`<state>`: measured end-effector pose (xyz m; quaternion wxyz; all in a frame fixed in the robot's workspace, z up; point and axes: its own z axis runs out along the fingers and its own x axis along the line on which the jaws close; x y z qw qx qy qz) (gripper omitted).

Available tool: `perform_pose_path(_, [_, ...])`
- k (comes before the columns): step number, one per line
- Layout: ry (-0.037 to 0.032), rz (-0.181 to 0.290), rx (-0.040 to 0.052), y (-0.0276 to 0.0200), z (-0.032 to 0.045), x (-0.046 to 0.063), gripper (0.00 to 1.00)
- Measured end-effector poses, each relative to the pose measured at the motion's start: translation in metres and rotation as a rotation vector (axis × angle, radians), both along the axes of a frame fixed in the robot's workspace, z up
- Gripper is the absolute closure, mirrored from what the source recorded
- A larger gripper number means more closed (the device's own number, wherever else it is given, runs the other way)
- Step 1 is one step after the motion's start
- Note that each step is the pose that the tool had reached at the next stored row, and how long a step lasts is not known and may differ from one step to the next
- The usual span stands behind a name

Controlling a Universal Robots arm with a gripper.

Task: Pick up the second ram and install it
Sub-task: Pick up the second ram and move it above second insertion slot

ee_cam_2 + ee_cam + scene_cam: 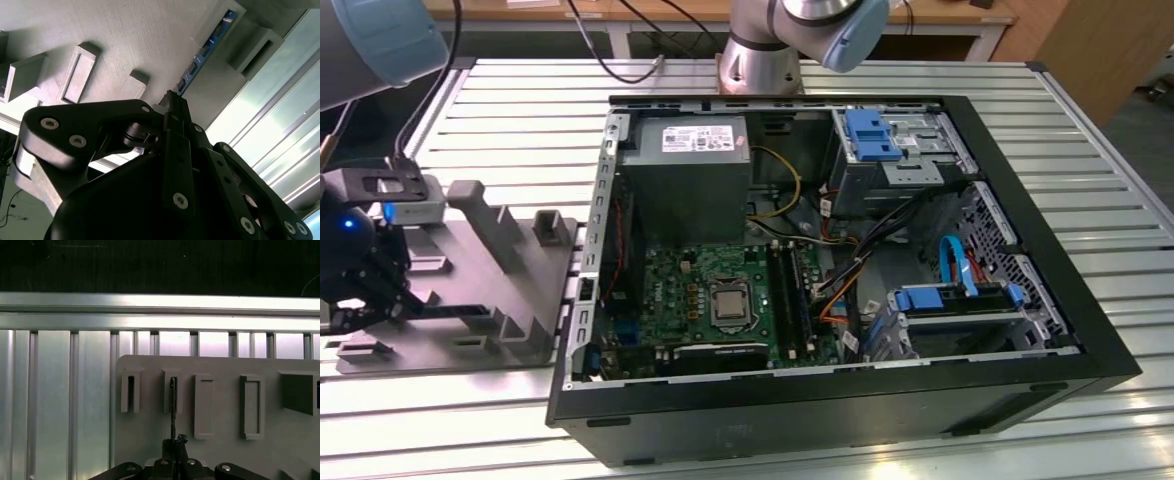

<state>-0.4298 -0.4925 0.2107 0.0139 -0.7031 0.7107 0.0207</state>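
A slatted aluminium table [507,110] catches bright light, and its ribs glare in both wrist views. Beyond the table's far edge stands a wooden workbench [947,15] on a white frame, with a brown wooden panel [1087,50] and grey floor [1145,140] beside it.

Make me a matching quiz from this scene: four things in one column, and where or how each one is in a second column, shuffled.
Things:
1. second ram
2. hand
3. grey holder block
4. computer case

Descriptions:
A. lies open on the slatted table
B. thin dark stick, gripped at one end
C. shut on the stick, at the holder block
D. has upright slots, at the exterior view's left of the case

Pairs: 1-B, 2-C, 3-D, 4-A
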Motion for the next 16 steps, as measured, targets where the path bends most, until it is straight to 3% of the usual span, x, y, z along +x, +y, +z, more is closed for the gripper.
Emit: perform_pose_path(16, [0.0001,-0.001,0.0000,0.0000,0.0291,0.000,0.88])
